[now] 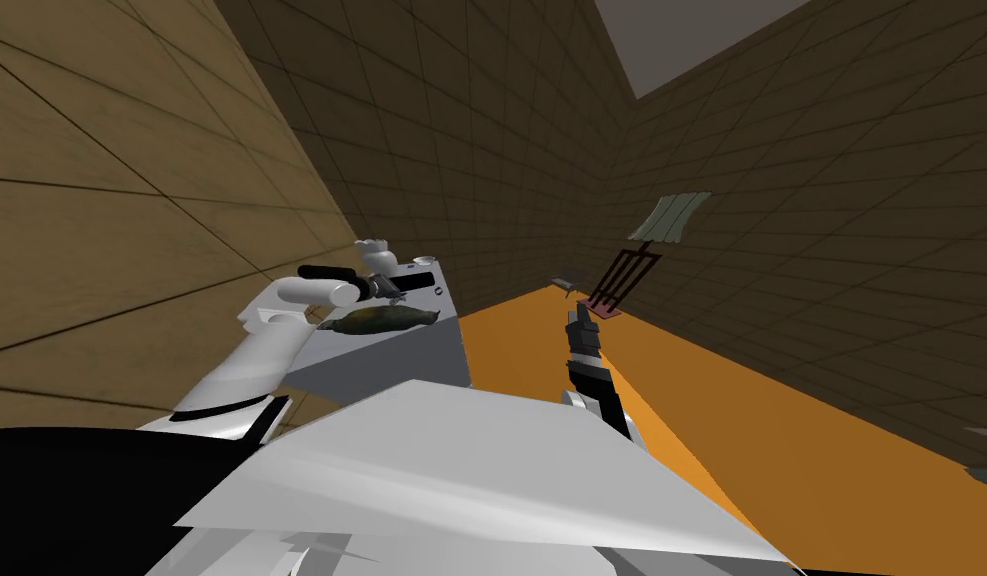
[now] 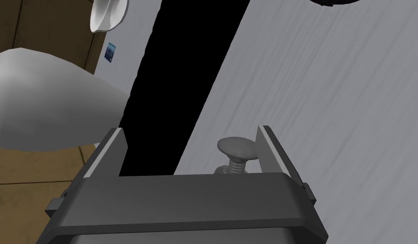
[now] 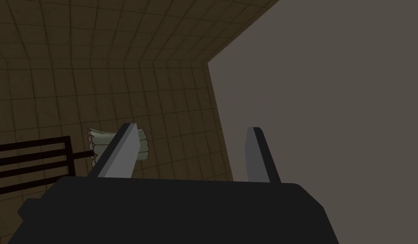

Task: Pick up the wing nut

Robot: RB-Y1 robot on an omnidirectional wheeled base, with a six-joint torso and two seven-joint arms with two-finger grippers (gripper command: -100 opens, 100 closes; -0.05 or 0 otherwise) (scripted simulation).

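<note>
Hovering over the grey desk point(image 2: 330, 106), left gripper point(image 2: 192, 128) has its fingers spread — wing nut point(image 2: 237, 148) stands upright on the desk between them, just beside one finger, contact unclear. Right gripper point(image 1: 578, 318) hangs well apart over the orange floor point(image 1: 781, 430) — fingers spread too.

Grey wing nut point(image 2: 234, 147); orange floor point(image 1: 781, 450); brown grid-tiled wall point(image 1: 831, 250).

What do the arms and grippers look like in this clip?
The left arm has rounded white shells with dark joints; the right arm looks dark near the wrist. The left gripper and right gripper each have two thin, light grey blade fingers on a dark boxy body.
</note>
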